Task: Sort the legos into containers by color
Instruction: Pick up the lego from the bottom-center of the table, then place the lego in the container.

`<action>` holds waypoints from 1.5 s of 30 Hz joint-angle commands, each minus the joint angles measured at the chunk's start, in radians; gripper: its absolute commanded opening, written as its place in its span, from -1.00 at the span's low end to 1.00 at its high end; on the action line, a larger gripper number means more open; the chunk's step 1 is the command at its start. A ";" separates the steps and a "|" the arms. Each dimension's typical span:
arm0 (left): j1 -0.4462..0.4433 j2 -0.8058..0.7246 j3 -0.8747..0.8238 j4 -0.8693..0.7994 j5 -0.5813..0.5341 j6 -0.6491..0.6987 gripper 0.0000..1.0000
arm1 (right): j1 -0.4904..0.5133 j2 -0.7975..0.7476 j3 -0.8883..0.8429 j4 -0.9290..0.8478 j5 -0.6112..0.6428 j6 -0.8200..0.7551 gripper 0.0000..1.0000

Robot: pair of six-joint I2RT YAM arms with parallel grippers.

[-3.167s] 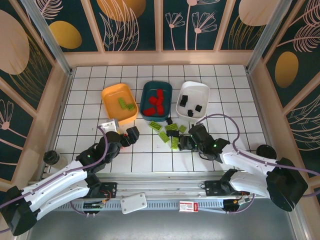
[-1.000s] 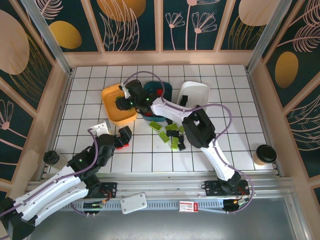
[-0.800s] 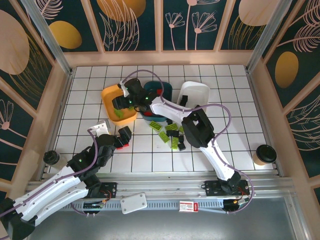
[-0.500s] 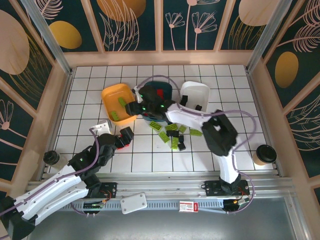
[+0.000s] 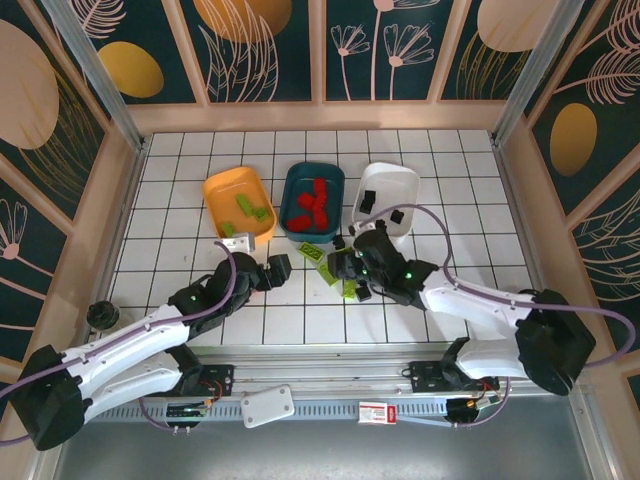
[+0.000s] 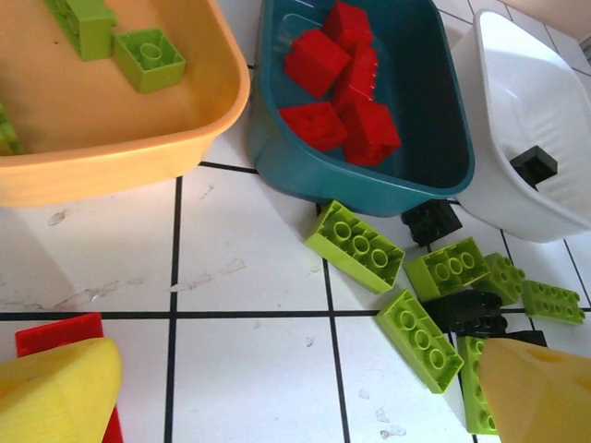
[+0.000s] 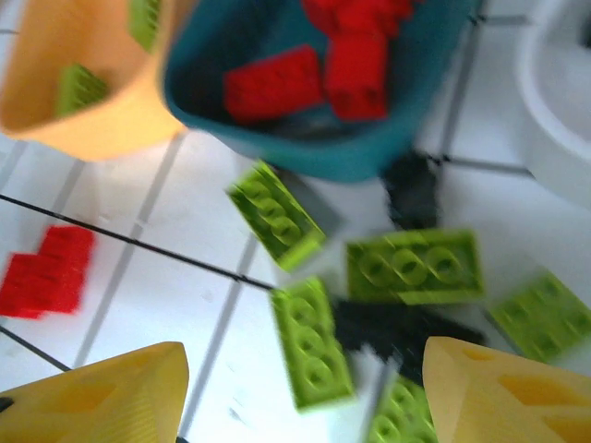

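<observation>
Both reaching low and inward: left gripper (image 5: 273, 271) spread wide, empty, beside a red lego (image 6: 51, 334); right gripper (image 5: 342, 268) spread, empty, above loose lime legos (image 7: 413, 265).

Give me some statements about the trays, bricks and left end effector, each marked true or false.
1. The teal tray holds red bricks. True.
2. The orange tray holds black bricks. False: the orange tray holds green bricks.
3. Other green bricks lie loose on the table. True.
4. The left end effector grips a brick. False: the left end effector is open, empty.
5. The white tray is empty. False: the white tray holds a black brick.
</observation>
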 commanded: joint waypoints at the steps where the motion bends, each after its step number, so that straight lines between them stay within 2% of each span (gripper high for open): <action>1: 0.002 0.010 0.015 0.052 0.025 0.016 0.97 | -0.003 -0.055 -0.051 -0.117 0.105 0.094 0.37; 6: 0.001 0.009 -0.010 0.063 0.031 0.002 0.97 | -0.037 -0.001 -0.094 -0.135 0.081 0.118 0.34; 14: 0.001 0.006 -0.035 0.066 0.042 -0.014 0.97 | -0.093 0.084 -0.114 -0.002 0.003 0.089 0.18; 24: 0.001 0.012 -0.026 0.060 0.037 -0.006 0.97 | -0.131 0.169 -0.106 0.057 -0.061 0.060 0.04; 29: 0.002 0.022 -0.022 0.060 0.037 -0.003 0.97 | -0.134 0.149 -0.109 0.049 -0.053 0.054 -0.27; 34: 0.001 0.032 -0.013 0.060 0.034 0.004 0.97 | -0.138 0.048 -0.099 -0.023 -0.044 0.043 -0.55; 37: 0.001 0.042 -0.009 0.065 0.036 0.009 0.97 | -0.151 -0.047 -0.061 -0.087 -0.030 0.022 -0.59; 40: 0.001 0.057 -0.005 0.077 0.041 0.014 0.97 | -0.219 -0.074 0.019 -0.111 -0.038 -0.030 -0.60; 43: 0.002 0.077 0.004 0.086 0.056 0.016 0.97 | -0.294 0.003 0.101 -0.077 -0.060 -0.078 -0.60; 45: 0.001 0.090 0.008 0.089 0.065 0.016 0.97 | -0.309 0.086 0.155 -0.040 -0.062 -0.103 -0.59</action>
